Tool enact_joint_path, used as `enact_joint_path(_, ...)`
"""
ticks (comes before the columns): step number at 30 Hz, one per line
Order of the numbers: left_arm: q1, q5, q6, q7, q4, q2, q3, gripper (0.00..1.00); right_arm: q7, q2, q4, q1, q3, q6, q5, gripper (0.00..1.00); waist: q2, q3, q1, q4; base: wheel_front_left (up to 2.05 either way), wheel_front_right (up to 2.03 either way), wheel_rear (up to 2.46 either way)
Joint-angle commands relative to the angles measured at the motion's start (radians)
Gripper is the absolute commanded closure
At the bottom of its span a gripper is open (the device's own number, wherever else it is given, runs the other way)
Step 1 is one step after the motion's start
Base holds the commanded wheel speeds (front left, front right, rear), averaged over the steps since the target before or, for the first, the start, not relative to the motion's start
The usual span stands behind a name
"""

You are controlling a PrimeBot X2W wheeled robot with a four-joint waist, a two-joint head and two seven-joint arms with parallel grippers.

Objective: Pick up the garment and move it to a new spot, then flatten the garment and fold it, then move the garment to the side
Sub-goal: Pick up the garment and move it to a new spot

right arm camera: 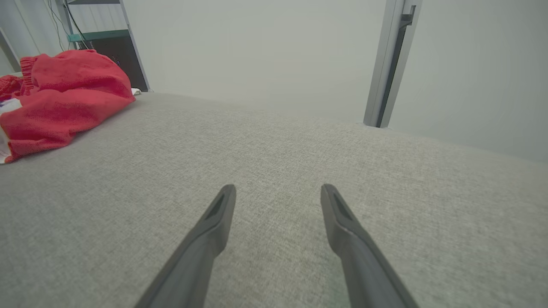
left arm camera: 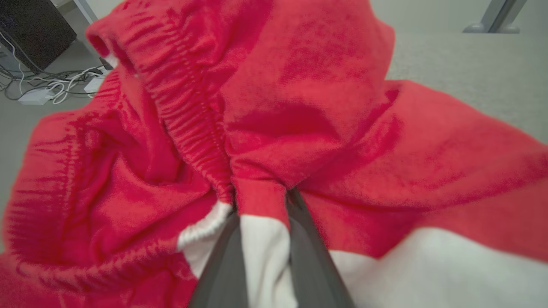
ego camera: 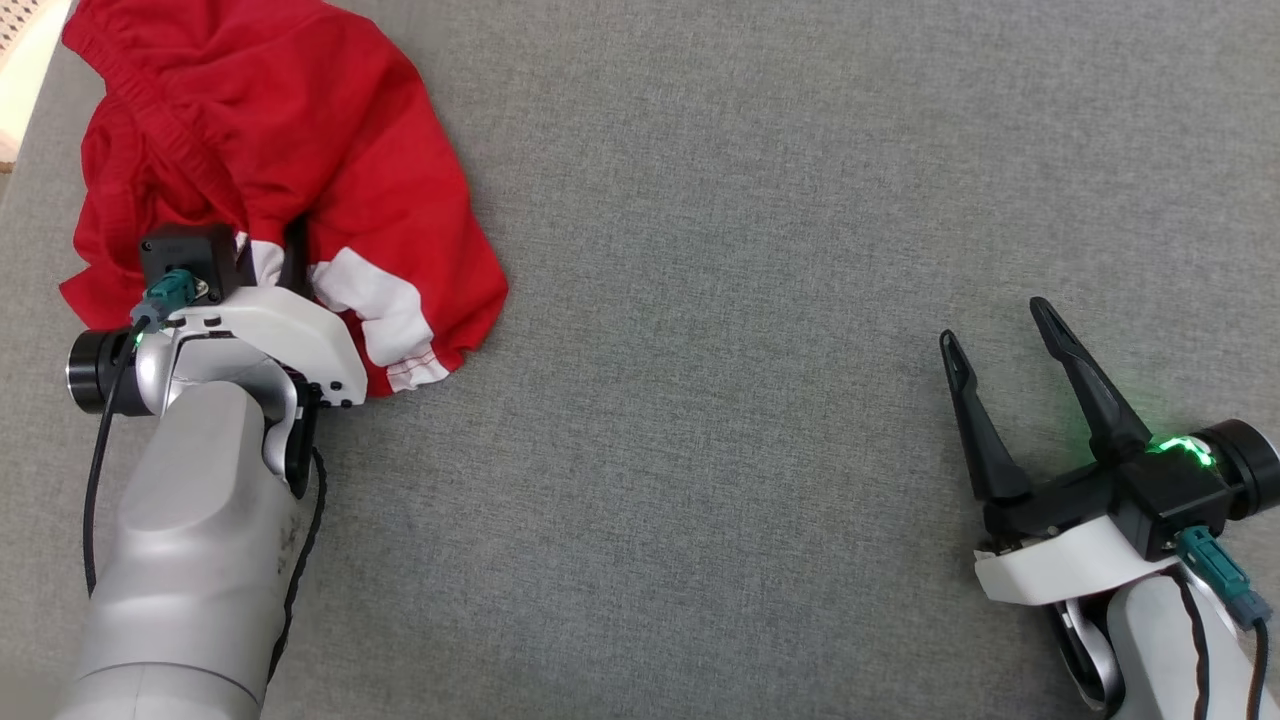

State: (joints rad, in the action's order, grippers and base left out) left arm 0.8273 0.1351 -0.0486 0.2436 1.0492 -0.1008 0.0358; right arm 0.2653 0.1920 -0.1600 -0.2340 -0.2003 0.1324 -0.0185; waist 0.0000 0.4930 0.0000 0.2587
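The garment (ego camera: 280,170) is a crumpled red piece with white panels and an elastic band, lying at the far left of the grey surface. My left gripper (ego camera: 268,255) is buried in its lower middle. In the left wrist view the two dark fingers (left arm camera: 222,265) pinch a fold of red and white cloth (left arm camera: 261,231), so my left gripper (left arm camera: 262,199) is shut on the garment. My right gripper (ego camera: 995,320) rests at the lower right, far from the cloth, open and empty. The right wrist view has its fingers (right arm camera: 218,214) spread over bare fabric, with the garment (right arm camera: 64,98) at far left.
The grey fabric surface (ego camera: 720,300) stretches wide between the two arms. Its left edge (ego camera: 20,110) runs just beside the garment. Beyond that edge, a dark cabinet (left arm camera: 34,30) and cables (left arm camera: 47,85) lie on the floor. A metal post (right arm camera: 389,64) stands behind.
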Motion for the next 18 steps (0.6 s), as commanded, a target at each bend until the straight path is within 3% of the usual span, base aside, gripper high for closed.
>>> enact_joint_path(1, 0.008, 0.011, -0.005, 0.013, -0.021, 0.002, -0.004, 1.00, -0.002, 0.002, -0.019, -0.008, 0.017, -0.003, -0.007, 0.00, 0.0000, -0.016, 0.0000, -0.007, 0.00, 0.00, 0.00)
enact_joint_path(8, -0.110, 0.026, 0.022, 0.022, -0.271, -0.013, -0.051, 1.00, -0.001, -0.064, -0.031, 0.015, 0.040, -0.003, -0.020, 0.00, 0.0000, -0.125, 0.0000, -0.038, 0.00, 0.00, 0.00)
enact_joint_path(18, -0.250, 0.079, -0.014, 0.004, -0.613, -0.037, -0.097, 1.00, -0.001, -0.124, -0.062, 0.050, 0.025, -0.003, -0.042, 0.00, 0.0000, -0.275, 0.0000, -0.112, 0.00, 0.00, 0.00)
